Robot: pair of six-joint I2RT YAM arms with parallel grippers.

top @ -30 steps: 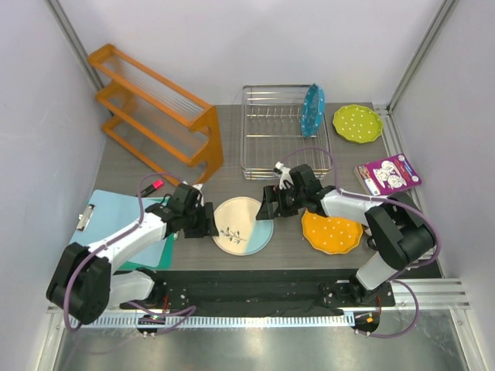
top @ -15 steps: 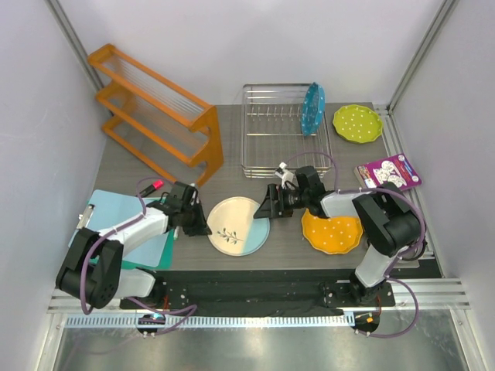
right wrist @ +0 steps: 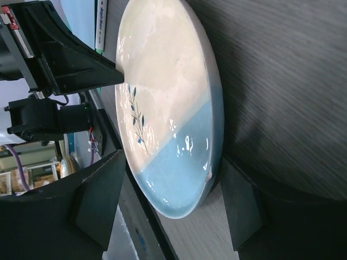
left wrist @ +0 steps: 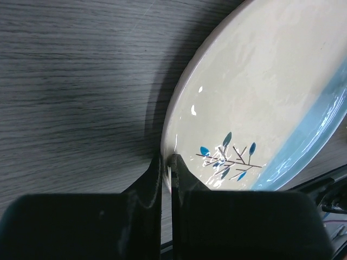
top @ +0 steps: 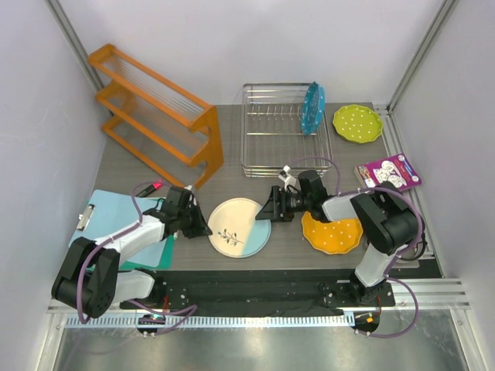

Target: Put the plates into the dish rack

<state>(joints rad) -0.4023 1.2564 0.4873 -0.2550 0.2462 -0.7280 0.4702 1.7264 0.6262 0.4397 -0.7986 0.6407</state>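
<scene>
**Glazed plate, pinched at one rim and straddled at the other**

The cream-and-blue sprig plate [top: 240, 224] lies flat on the table [top: 232, 184] between the two claws. The left gripper [left wrist: 169, 160] is closed down to a sliver on the cream edge directly ahead of it, with the rim running into the narrow gap between its fingers. The right gripper [right wrist: 173, 162] stands wide, one finger on each side of the light-blue edge, and neither pad looks to be pressing yet (the overhead view is too coarse to confirm this).

The plate looks like stiff glazed ceramic. It should not flex, and it would likely chip if dropped or knocked against wire. The gloss and bright highlights suggest a slippery surface, so a shallow pinch could slide off once the plate tilts and its weight hangs from one edge. The rim is the only place to hold it, and the fingers should reach well past the lip on opposite sides.

The dish rack [top: 246, 131] stands beyond the right claw with a blue dotted plate [top: 312, 108] upright in it. The orange plate [top: 332, 232] lies just behind that claw's wrist. The lime-green plate [top: 357, 123] sits further off, past the rack's right side.
</scene>
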